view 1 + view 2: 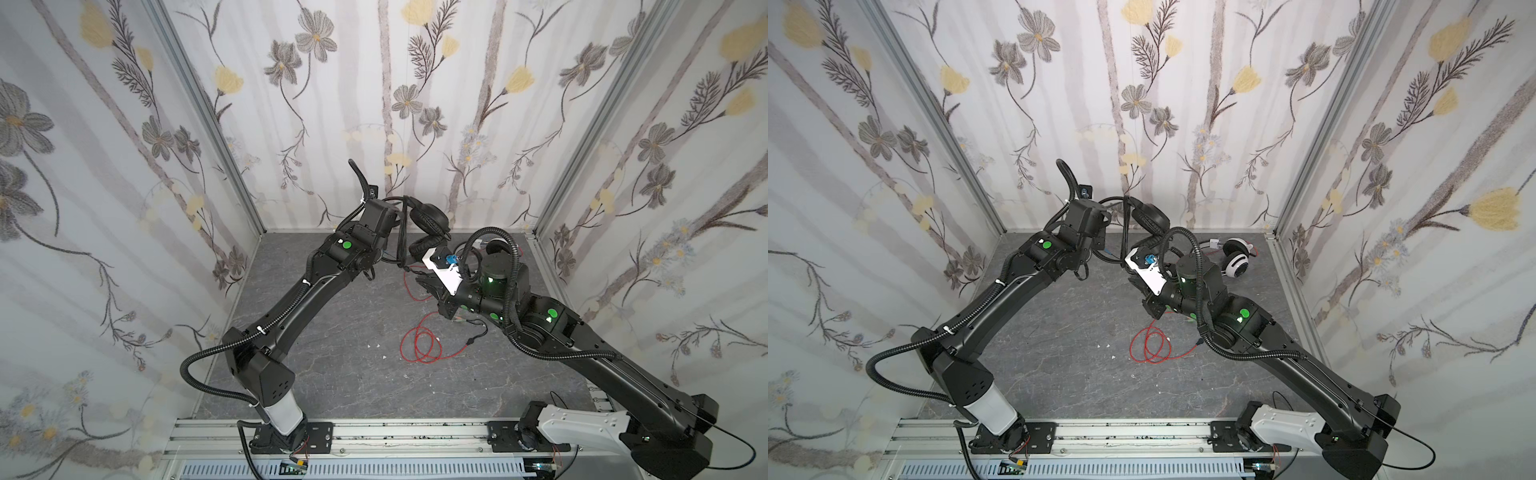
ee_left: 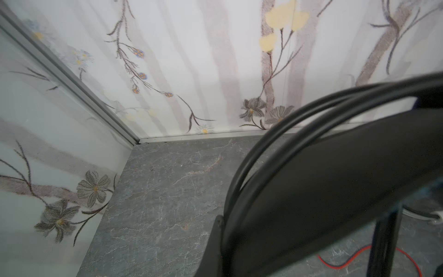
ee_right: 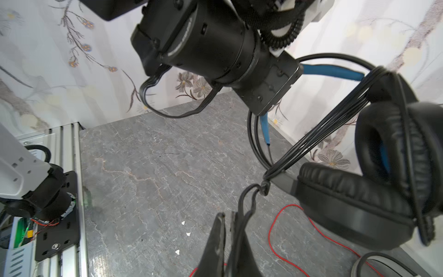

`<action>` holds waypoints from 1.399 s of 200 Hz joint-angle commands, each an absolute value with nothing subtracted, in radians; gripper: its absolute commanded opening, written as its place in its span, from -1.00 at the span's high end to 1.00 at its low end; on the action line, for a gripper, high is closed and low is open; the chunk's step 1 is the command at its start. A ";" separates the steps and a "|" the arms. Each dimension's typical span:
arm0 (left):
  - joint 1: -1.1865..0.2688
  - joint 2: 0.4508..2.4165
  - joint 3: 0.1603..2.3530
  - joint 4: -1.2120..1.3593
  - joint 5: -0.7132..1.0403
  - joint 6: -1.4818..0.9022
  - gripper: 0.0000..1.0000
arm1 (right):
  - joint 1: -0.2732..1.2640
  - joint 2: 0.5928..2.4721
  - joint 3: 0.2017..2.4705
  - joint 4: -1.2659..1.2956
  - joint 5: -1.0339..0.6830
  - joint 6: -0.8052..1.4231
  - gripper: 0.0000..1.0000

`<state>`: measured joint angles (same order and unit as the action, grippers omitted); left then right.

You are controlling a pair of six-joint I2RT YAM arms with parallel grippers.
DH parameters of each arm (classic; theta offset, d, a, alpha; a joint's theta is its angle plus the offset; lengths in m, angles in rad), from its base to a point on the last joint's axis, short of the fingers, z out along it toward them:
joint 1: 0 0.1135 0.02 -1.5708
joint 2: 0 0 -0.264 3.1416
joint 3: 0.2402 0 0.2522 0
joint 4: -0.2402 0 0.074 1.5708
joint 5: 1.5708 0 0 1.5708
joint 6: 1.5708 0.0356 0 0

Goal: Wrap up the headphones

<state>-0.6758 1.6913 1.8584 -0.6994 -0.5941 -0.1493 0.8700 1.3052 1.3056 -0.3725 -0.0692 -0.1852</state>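
Black headphones (image 1: 430,218) in left hand (image 3: 287,79), cable (image 3: 321,136) in right hand (image 3: 233,215)

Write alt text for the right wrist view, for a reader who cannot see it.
The right gripper pinches the end of a black cable whose strands stretch up over the black headphones, held above the grey table by the left gripper on their blue-lined headband. A loose red cable lies on the table.

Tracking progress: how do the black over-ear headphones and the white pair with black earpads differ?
The left gripper holds the black headphones; the white headphones lie on the grey table. The black cable is wound round its pair; the red cable sprawls loose. Both are over-ear pairs.
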 commanded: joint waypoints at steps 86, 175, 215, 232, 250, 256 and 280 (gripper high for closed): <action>-0.807 1.688 1.855 -0.879 -0.421 0.092 1.00 | 0.756 1.334 1.310 -0.427 0.102 -0.286 1.00; -0.877 1.803 2.019 -1.043 -0.338 0.203 1.00 | 0.662 1.328 1.253 -0.398 0.127 -0.269 1.00; -0.877 1.823 2.051 -1.057 -0.298 0.196 1.00 | 0.604 1.327 1.249 -0.401 0.141 -0.224 1.00; -0.877 1.822 2.056 -1.060 -0.284 0.199 1.00 | 0.580 1.318 1.252 -0.400 0.129 -0.214 0.94; -0.879 1.828 2.071 -1.075 -0.273 0.204 1.00 | 0.579 1.306 1.246 -0.400 0.113 -0.232 0.81; -0.878 1.833 2.082 -1.084 -0.270 0.207 1.00 | 0.582 1.305 1.243 -0.402 0.119 -0.246 0.78; -0.878 1.852 2.119 -1.115 -0.256 0.210 1.00 | 0.594 1.293 1.226 -0.401 0.197 -0.284 0.76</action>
